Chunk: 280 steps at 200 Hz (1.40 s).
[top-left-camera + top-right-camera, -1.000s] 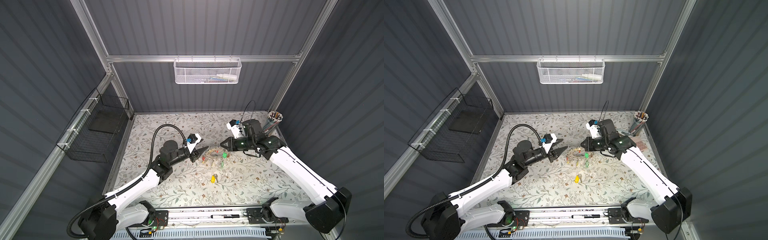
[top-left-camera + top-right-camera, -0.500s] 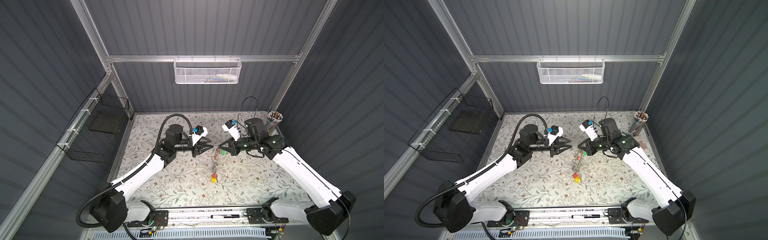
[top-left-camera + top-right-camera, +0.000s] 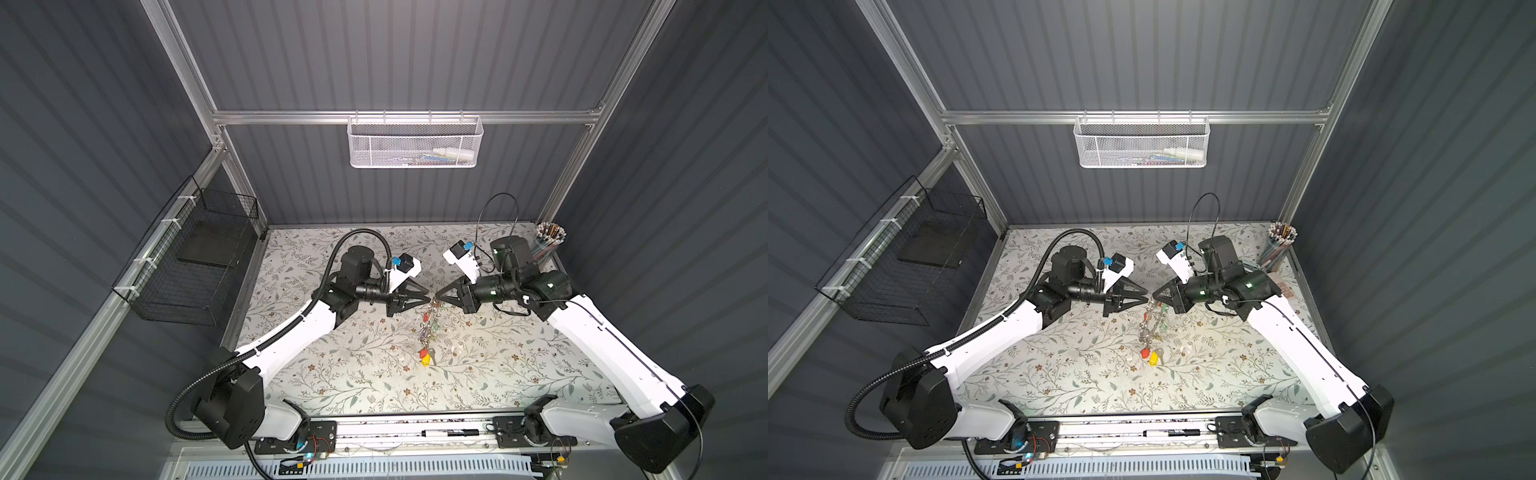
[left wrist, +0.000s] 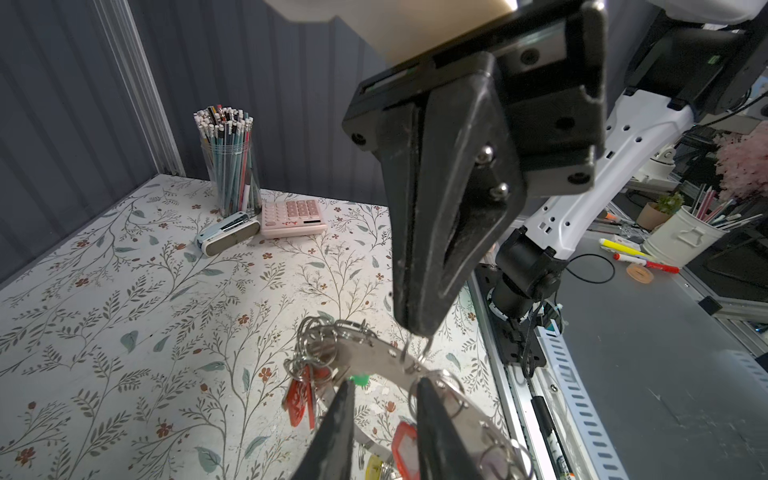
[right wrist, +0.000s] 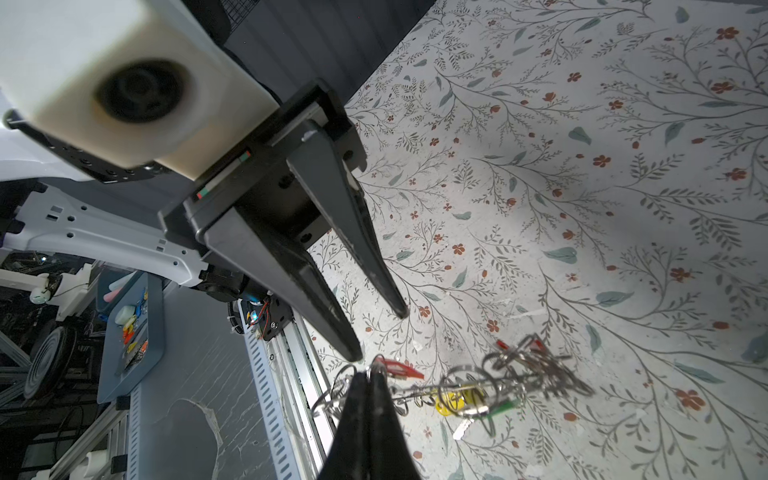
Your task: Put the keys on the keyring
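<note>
Floral tabletop (image 3: 353,374); arms level, tips meeting. Right gripper (image 3: 438,298) pinches dangling keyring (image 4: 374,353); left gripper (image 3: 429,296) part-open, seemingly astride it.

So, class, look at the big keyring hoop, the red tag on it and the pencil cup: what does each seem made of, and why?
Keyring hoop: metal, probably steel; flat grey band, dull sheen, punched holes.
Red tag: likely plastic; even bright colour, slight gloss.
Pencil cup: clear plastic or glass, cannot tell which; pencils show through its wall.
</note>
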Motion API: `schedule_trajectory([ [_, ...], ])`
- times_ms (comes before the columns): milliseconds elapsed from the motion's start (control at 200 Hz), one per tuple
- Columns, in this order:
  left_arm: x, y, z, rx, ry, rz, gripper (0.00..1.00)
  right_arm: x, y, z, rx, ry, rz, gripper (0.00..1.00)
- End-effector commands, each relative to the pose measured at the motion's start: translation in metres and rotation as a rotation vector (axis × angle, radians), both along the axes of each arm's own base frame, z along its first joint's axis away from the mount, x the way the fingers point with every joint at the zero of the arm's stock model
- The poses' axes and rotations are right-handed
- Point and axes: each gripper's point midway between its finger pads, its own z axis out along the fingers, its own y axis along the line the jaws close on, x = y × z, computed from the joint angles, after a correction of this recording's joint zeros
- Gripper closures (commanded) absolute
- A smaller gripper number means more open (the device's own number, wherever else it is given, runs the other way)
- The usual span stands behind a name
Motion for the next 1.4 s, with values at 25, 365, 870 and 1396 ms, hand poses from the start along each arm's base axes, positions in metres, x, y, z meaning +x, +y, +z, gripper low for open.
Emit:
schedule_trajectory([
  [25,-0.007,-0.004,0.01,-0.029,-0.013,-0.062,0.73,-0.005,0.005,0.027,0.061,-0.062,0.048,1.0],
  [365,-0.005,-0.01,0.011,-0.049,-0.008,-0.113,0.73,-0.009,0.007,0.025,0.063,-0.049,0.064,1.0],
  [870,-0.016,-0.008,0.012,-0.058,-0.02,-0.182,0.81,-0.01,0.009,0.023,0.055,-0.041,0.082,1.0],
  [1396,-0.02,-0.008,0.009,-0.056,-0.004,-0.212,0.89,-0.01,0.011,0.021,0.058,-0.03,0.09,1.0],
])
